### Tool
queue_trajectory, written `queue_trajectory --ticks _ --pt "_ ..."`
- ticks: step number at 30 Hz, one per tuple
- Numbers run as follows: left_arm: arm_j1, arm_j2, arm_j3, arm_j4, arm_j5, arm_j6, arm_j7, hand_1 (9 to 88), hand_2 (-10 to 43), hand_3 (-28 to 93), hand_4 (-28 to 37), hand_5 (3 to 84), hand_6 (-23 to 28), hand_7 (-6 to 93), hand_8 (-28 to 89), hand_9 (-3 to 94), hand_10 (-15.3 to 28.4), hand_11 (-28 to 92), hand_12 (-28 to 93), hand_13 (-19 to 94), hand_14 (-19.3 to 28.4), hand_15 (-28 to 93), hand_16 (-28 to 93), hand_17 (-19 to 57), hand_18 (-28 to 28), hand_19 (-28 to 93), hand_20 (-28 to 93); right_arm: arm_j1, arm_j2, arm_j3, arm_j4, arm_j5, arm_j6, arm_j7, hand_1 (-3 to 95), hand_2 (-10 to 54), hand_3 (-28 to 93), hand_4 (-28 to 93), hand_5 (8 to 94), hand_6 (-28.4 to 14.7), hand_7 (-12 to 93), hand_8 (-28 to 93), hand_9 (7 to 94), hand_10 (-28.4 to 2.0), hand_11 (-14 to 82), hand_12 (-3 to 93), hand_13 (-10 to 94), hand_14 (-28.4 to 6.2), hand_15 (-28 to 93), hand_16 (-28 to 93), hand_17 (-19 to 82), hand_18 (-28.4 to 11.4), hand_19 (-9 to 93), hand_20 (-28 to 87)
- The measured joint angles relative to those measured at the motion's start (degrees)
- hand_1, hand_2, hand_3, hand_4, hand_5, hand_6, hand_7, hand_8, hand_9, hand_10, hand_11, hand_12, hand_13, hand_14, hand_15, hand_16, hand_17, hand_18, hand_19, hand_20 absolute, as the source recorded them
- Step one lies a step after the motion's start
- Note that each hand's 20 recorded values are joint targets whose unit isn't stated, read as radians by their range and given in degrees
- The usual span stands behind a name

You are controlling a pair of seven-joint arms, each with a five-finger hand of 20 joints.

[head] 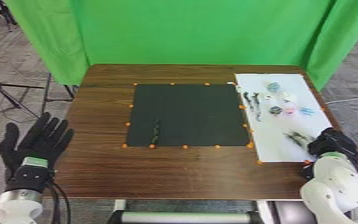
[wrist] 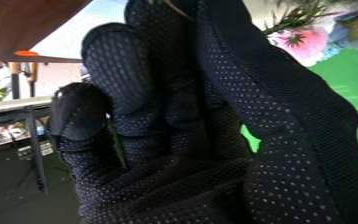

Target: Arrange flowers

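head view shows left hand (head: 35, 148) released; whether right hand (head: 334, 143) grasps, i cannot tell.

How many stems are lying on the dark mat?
1. The thin green stem lies on the left part of the dark mat, toward its near edge. Nothing covers the mat, though a very dark piece could be hard to make out against it.

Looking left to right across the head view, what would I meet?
Black-gloved left hand → flat black mat → white rectangular sheet bearing flowers → black-gloved right hand, overlapping the sheet's right edge.
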Motion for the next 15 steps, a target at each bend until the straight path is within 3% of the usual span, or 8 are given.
queue_trajectory --ticks 4,10,15 --pt "0.0 -0.03 0.07 0.0 -0.02 0.0 -0.07 27.0 12.9 72 -28.3 40.1 8.2 16.8 -11 37.8 16.0 28 11 27 16.3 43 -11 -3.7 13.1 39 7 -0.5 0.0 -0.3 0.0 -1.1 3.4 -0.1 55.5 -9.5 78 -24 74.8 -2.4 36 12 86.6 -8.6 22.5 51.5 80 -7.6 55 37 50 -21.2 93 40" --pt "-0.1 -0.03 0.06 0.0 0.02 -0.02 -0.34 27.0 12.9 72 -28.3 40.0 8.2 16.9 -11 37.8 15.9 28 11 27 16.4 43 -11 -3.7 13.1 39 7 -2.0 1.0 -2.0 -1.4 -3.4 14.9 -0.1 53.5 -9.5 78 -21 75.3 -2.8 36 15 87.9 -7.6 23.3 51.2 83 -7.4 55 34 54 -19.7 93 43" --pt "-0.3 -0.01 0.06 0.03 0.05 -0.02 -0.65 27.0 12.9 72 -28.3 40.1 8.2 16.9 -11 37.9 16.0 28 11 27 16.4 43 -11 -3.7 13.1 39 7 -2.4 2.8 -3.9 -5.1 -4.1 21.2 -0.1 51.9 -9.5 79 -17 74.9 -2.8 38 16 88.4 -7.3 25.4 50.2 85 -6.6 55 33 57 -18.5 93 45"
